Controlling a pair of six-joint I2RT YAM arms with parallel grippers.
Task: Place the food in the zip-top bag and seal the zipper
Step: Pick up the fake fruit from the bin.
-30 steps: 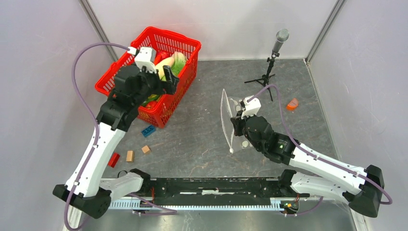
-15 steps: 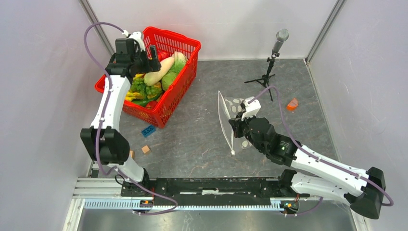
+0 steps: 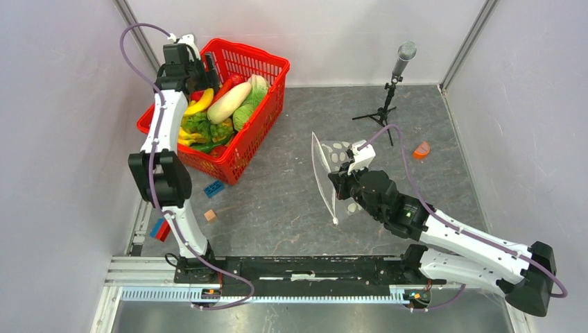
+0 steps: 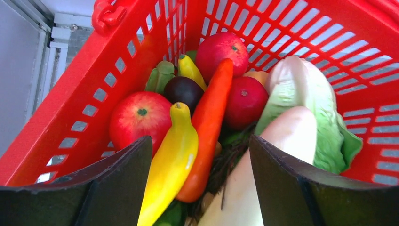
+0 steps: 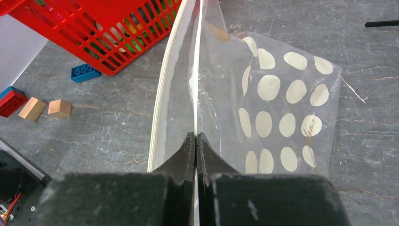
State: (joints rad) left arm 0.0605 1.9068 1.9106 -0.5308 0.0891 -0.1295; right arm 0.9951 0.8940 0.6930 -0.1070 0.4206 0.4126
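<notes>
The left gripper [image 4: 200, 155] hangs with its jaws wide apart and nothing held, over the food [image 4: 207, 108] heaped in the red basket [image 4: 117, 61] at the upper left of the top view. Directly below the gap lie a yellow banana [image 4: 171, 155] and a long orange-red carrot [image 4: 211, 117], pressed side by side. A red apple [image 4: 141, 115] sits to their left, and a pale rounded vegetable [image 4: 291, 132] and a ribbed green-white cabbage [image 4: 301, 89] to their right.

The right gripper [image 5: 195, 141] is closed tight on one lip of the zip-top bag [image 5: 282, 94], raised above the grey bench [image 3: 277, 201] at centre frame, well apart from the basket. The other lip with its zipper [image 5: 160, 108] bows away, so the mouth gapes.

The pieces are smooth, glossy, curved plastic. Closing here could pinch banana and carrot together, or squirt one sideways. A finger could also snag the basket's slotted lattice wall. The bag is thin, clear, dotted film held by one edge, so it may sag and narrow its mouth before the food arrives.
</notes>
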